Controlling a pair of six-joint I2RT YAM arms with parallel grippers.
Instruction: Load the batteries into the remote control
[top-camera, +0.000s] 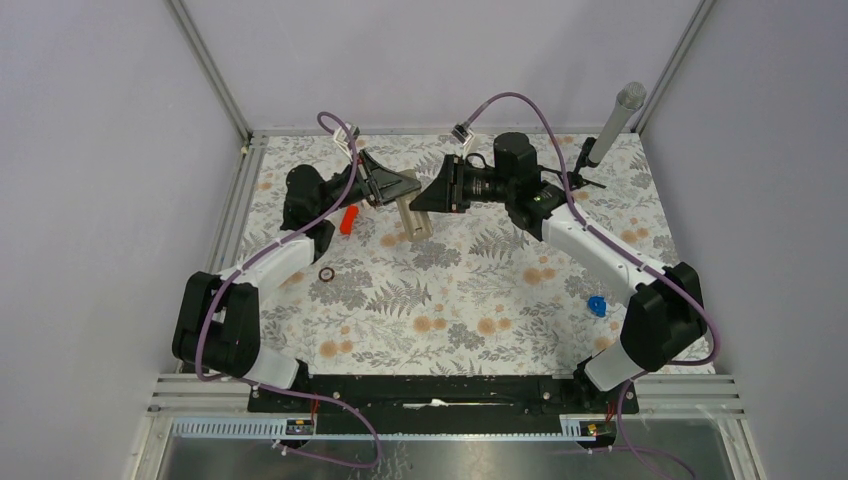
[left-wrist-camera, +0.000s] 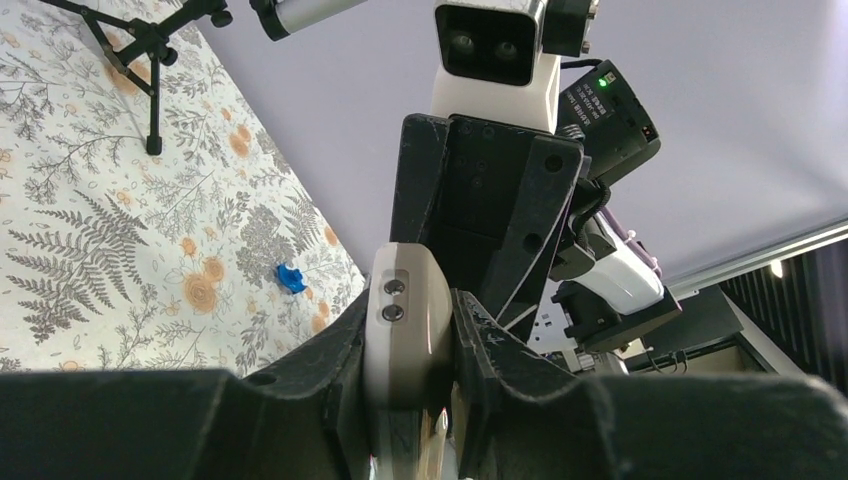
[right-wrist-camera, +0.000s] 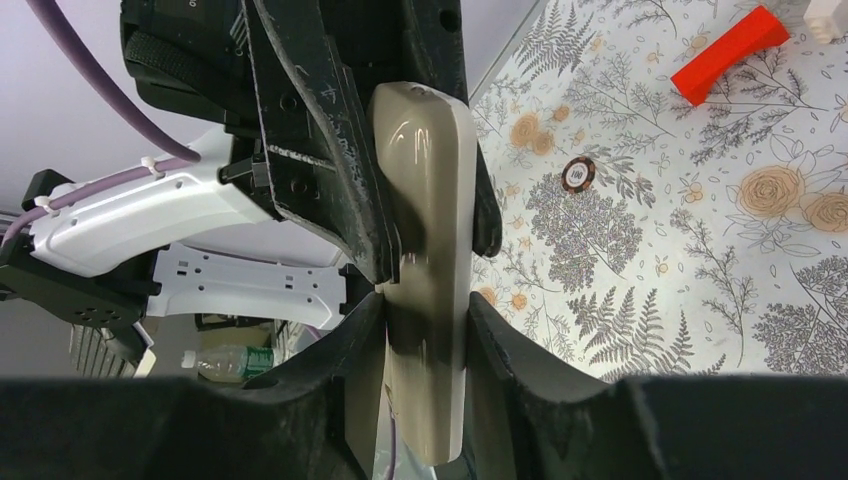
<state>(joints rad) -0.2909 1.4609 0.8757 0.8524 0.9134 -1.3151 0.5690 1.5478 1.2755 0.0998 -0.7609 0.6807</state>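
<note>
Top external, remote control (top-camera: 416, 220) lengthwise up-down — left gripper (top-camera: 403, 188), right gripper (top-camera: 424, 198) clamping

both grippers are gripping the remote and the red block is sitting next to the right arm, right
Not quite. The red block sits next to the left arm, not the right one, as the top external view shows. The rest holds: the left gripper and the right gripper both grip the remote.
</note>
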